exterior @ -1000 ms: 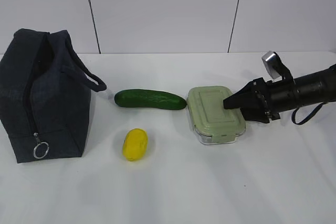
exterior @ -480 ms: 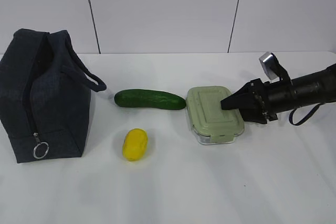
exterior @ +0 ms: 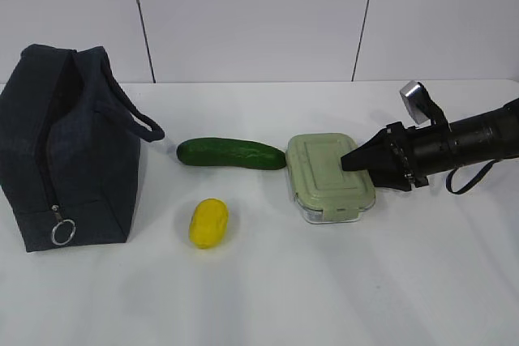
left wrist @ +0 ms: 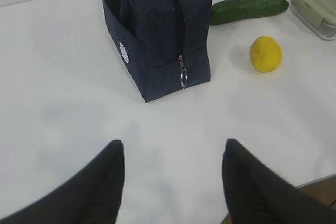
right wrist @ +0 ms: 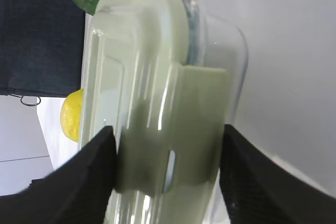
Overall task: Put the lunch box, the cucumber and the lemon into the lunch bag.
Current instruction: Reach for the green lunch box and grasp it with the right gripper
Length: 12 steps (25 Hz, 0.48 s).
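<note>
The lunch box (exterior: 328,177), clear glass with a pale green lid, lies right of centre. My right gripper (exterior: 350,159) is open at its right end. In the right wrist view its fingers (right wrist: 168,128) straddle the lid's clip; one touches the lid and the other stands apart from the glass (right wrist: 147,51). The dark green cucumber (exterior: 231,153) lies left of the box. The yellow lemon (exterior: 208,222) lies in front of it. The navy lunch bag (exterior: 73,151) stands at far left. My left gripper (left wrist: 173,142) is open and empty above the table, short of the bag (left wrist: 152,30).
The bag's zipper ring pull (exterior: 62,232) hangs low on its front end, and a handle loop (exterior: 142,119) sticks out toward the cucumber. A white panelled wall (exterior: 259,14) rises behind the white table (exterior: 324,281). The left wrist view shows the table's near edge (left wrist: 315,182).
My right gripper is still over the lunch box's right end. The lunch box has slid slightly left toward the cucumber. Nothing else moved.
</note>
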Each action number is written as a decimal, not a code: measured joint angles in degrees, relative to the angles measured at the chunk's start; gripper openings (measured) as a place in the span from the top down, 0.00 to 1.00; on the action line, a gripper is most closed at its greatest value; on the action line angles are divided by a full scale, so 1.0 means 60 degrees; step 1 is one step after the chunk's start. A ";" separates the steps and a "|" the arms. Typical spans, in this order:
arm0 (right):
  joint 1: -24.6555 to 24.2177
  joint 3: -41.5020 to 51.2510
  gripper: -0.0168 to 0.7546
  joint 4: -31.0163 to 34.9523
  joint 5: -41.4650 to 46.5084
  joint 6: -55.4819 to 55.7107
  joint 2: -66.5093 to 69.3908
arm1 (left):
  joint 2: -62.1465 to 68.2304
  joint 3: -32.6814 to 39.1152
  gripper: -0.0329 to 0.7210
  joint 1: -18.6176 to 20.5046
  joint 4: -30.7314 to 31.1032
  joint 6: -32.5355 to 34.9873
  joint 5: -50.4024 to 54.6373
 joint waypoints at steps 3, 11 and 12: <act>0.0000 0.0000 0.39 0.0000 0.0000 0.0000 0.0000 | 0.0000 0.0000 0.38 0.0000 0.0000 0.0000 0.0000; 0.0000 0.0000 0.39 0.0000 0.0000 0.0000 0.0000 | 0.0000 0.0000 0.38 0.0000 0.0000 0.0000 0.0000; 0.0000 0.0000 0.39 0.0000 0.0000 0.0000 0.0000 | 0.0000 0.0000 0.38 0.0000 0.0000 0.0000 0.0000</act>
